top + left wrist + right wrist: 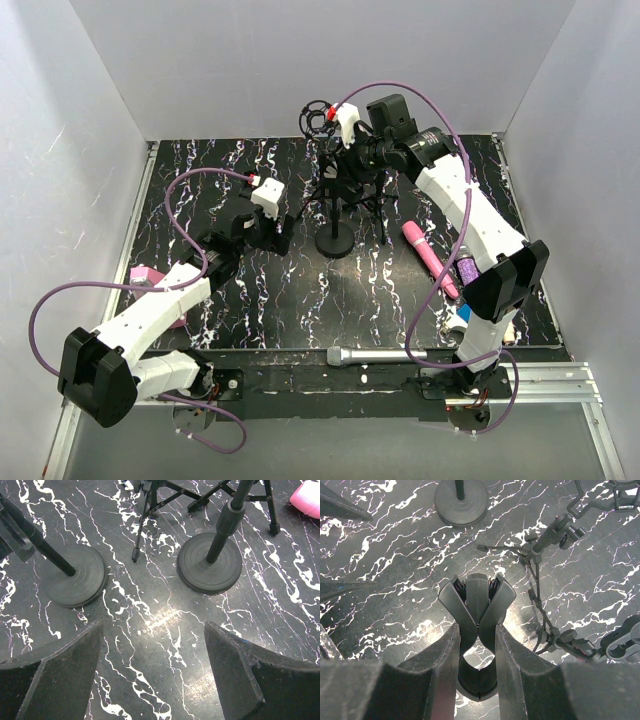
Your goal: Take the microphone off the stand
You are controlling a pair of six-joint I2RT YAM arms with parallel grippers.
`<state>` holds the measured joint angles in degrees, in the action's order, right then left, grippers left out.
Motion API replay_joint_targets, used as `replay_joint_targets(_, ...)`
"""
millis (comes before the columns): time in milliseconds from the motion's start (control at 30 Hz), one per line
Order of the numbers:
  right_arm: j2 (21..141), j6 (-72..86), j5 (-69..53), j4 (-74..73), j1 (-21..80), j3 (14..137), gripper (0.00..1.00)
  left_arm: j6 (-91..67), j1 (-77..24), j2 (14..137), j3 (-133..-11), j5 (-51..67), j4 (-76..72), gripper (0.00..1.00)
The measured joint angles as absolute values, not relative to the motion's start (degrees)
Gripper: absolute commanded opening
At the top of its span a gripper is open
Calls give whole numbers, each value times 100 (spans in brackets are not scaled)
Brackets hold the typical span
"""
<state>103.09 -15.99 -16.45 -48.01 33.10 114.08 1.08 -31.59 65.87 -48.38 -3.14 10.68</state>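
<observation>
Right gripper (477,631): was clamped on the black clip (477,600) up top of the stand (334,243)
Left gripper (152,625): wide open, holding nothing, just left of the stand
Pink mic (430,258): flat on the table right of the stand
Grey mic (375,355): lying in front of the stand, well clear of both grippers

— Black tabletop (250,310), veined in white. In the middle?
— Round stand base (334,243), flat on the marble. Just beyond, a tripod stand (534,550), legs spread.
— To the right?
— Pink microphone (430,258) lying lengthwise, purple glittery cylinder (466,268) just beside.
— Near edge?
— Silver microphone (375,355), lying crosswise. On the left, a pink object (145,273), partly hidden.
</observation>
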Motion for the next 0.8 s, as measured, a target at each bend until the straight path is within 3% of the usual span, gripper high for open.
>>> replay_joint_targets(467, 10464, -1636, -1691, -4783, 3284, 10925, 1, 128, -3159, 6589, -4838, -250, 1072, 80)
replay_joint_targets(567, 10484, -1594, -1658, -4956, 3275, 11048, 36, 132, -3159, 6584, -4838, -252, 1072, 81)
replay_joint_targets(667, 10516, -1522, -1647, -5151, 3275, 11214, 62, 152, -3159, 6543, -4838, -255, 1081, 82)
replay_joint_targets(733, 10394, -1483, -1704, -5175, 3275, 11244, 77, 174, -3159, 6473, -4838, -255, 1100, 83)
replay_joint_targets(800, 10042, -1496, -1804, -5131, 3275, 11144, 82, 198, -3159, 6394, -4838, -255, 1122, 83)
